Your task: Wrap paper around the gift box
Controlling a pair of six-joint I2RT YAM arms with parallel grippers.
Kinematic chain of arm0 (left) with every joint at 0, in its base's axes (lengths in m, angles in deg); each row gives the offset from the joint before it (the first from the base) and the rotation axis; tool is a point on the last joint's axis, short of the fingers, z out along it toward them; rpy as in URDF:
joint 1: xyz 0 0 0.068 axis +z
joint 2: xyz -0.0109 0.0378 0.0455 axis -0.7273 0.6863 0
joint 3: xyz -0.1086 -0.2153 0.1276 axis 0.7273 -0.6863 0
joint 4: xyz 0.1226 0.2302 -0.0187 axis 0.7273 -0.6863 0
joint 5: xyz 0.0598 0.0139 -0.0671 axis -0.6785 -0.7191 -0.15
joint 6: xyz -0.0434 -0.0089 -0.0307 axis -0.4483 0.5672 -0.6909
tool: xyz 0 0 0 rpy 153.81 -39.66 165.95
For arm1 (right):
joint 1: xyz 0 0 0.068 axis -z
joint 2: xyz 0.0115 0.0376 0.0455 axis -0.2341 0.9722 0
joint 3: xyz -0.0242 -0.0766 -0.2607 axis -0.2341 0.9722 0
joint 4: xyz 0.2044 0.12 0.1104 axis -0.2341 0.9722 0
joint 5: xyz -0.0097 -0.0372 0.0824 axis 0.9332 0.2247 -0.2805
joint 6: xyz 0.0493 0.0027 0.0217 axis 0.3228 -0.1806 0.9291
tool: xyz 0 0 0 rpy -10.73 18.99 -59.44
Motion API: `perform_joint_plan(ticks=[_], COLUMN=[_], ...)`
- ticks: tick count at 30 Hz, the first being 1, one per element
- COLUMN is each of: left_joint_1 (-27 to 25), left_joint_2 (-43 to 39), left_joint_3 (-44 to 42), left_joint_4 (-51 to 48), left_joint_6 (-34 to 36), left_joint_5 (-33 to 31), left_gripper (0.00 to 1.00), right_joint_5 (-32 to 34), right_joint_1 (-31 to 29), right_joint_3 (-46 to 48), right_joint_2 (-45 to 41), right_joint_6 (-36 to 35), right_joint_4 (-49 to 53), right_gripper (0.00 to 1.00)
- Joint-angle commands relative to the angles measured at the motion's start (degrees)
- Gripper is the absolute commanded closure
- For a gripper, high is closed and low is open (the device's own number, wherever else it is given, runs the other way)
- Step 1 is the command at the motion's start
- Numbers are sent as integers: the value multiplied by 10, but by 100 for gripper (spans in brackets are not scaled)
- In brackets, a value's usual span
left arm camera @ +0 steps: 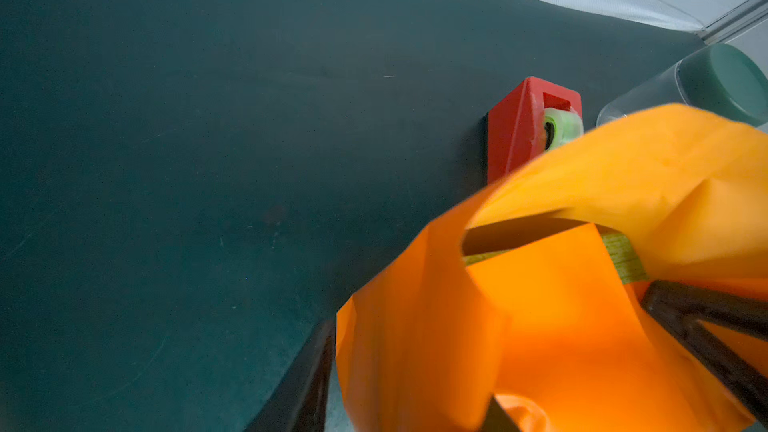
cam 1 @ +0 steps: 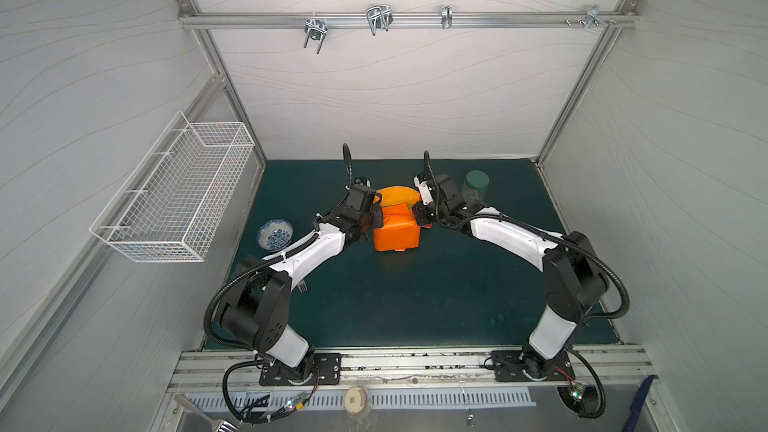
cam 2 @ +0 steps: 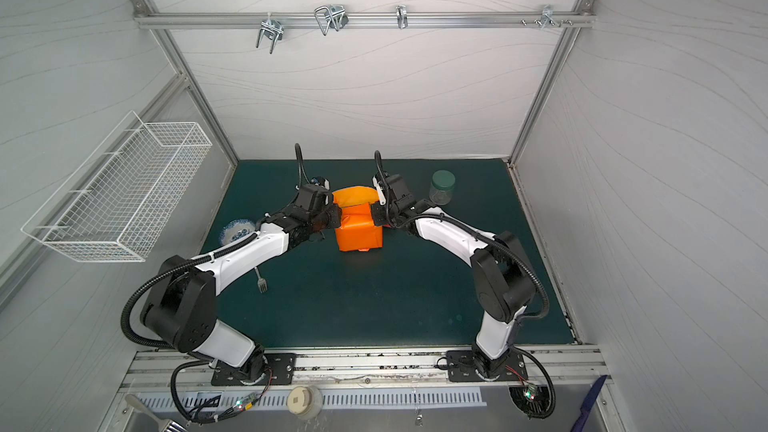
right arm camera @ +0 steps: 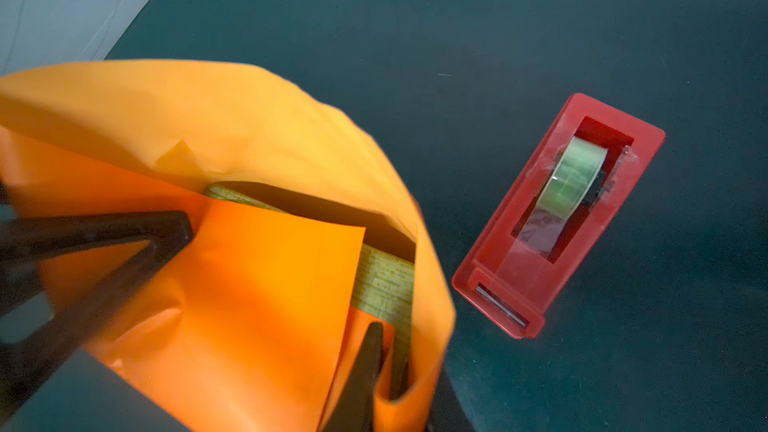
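Our left claw (cam 1: 375,218) and our right claw (cam 1: 419,214) sit at the two sides of the gift box (right arm camera: 386,284), which is right between them on the green mat (cam 1: 374,305). The paper (cam 1: 395,232) covers most of the box. The left claw's fingers (left arm camera: 702,326) stand apart with loose paper between them. A paper flap lies between the right claw's fingers (right arm camera: 124,243), but we cannot tell if they pinch it. The red tape holder (right arm camera: 557,218) lies near the right claw
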Motion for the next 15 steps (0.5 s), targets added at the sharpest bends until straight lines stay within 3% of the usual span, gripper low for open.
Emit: perform_joint_plan(ticks=[1,5,10,15], left_joint_1=[-1,-1,-1,-1], left_joint_2=[-14,20,37,37], left_joint_3=[5,23,21,10], left_joint_4=[6,-3,-3,-2], left_joint_6=[-11,-4,-1,3], left_joint_5=[-23,-22,-16,-15], left_gripper=[66,81,90,92], right_joint_5=[20,18,-7,-43], right_joint_1=[-5,-15,-20,-10], right_joint_3=[20,20,18,19], right_joint_2=[12,6,-6,-50], right_joint_6=[-9,-6,5,9], right_joint_4=[16,17,22,42], right_gripper=[88,89,86,69])
